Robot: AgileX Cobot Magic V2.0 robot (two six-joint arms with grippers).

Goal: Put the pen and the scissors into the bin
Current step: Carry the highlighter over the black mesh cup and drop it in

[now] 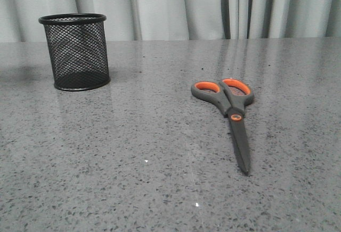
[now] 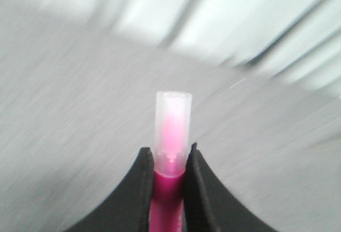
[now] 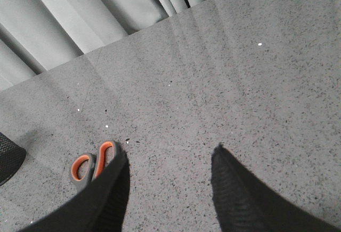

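The black mesh bin (image 1: 75, 50) stands upright at the table's far left; its edge shows in the right wrist view (image 3: 8, 160). The scissors (image 1: 230, 112) lie flat right of centre, orange-lined handles away from me, blades closed and pointing toward me. Their handles show in the right wrist view (image 3: 90, 164), partly behind one finger. My left gripper (image 2: 168, 151) is shut on the pink pen (image 2: 171, 138), its pale cap sticking out past the fingertips; that view is motion-blurred. My right gripper (image 3: 169, 154) is open and empty above the table. Neither gripper shows in the front view.
A grey speckled table (image 1: 133, 157) runs to a grey pleated curtain (image 1: 176, 5) at the back. Nothing else lies on it.
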